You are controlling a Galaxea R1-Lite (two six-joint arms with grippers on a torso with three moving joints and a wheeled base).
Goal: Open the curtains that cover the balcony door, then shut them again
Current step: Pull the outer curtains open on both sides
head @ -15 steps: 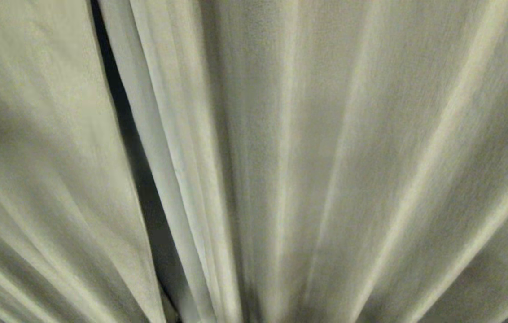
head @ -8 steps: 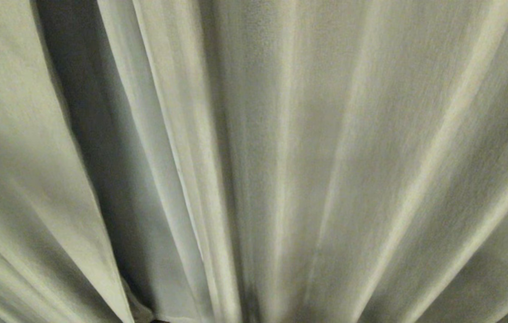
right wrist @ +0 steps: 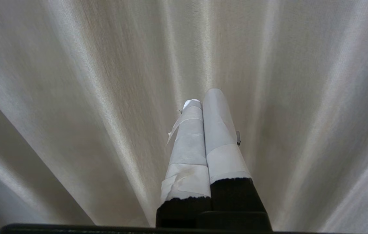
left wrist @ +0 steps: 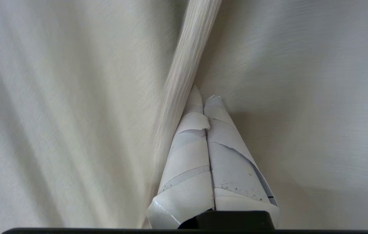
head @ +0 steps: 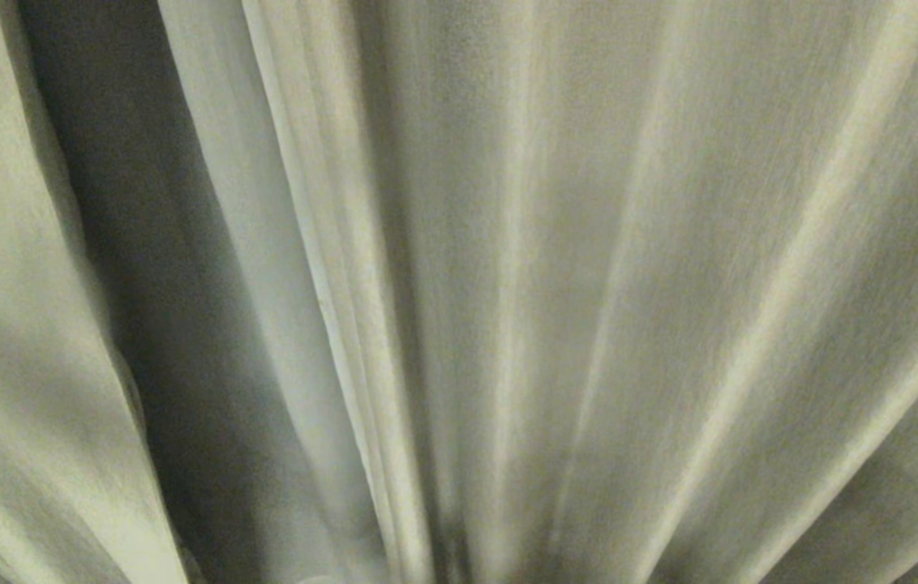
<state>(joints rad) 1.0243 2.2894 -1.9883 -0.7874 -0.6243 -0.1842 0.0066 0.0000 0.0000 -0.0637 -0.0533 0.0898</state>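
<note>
Cream pleated curtains fill the head view: a left panel point(head: 5, 324) and a right panel point(head: 629, 284), with a dark grey gap point(head: 143, 324) between them. The balcony door is hidden; I cannot tell what lies in the gap. Neither gripper shows in the head view. In the left wrist view my left gripper point(left wrist: 203, 95) is shut with nothing between its white-taped fingers, its tips pushed into the cloth beside a bright curtain edge point(left wrist: 184, 65). My right gripper point(right wrist: 203, 97) is also shut and empty, pointing at curtain pleats point(right wrist: 106, 81) without pressing them.
Curtain cloth takes up every view at close range. No floor, wall or furniture shows.
The dark gap between the two panels has widened. The left panel's inner edge has slid to the left in the head view, while the right panel has stayed put.
</note>
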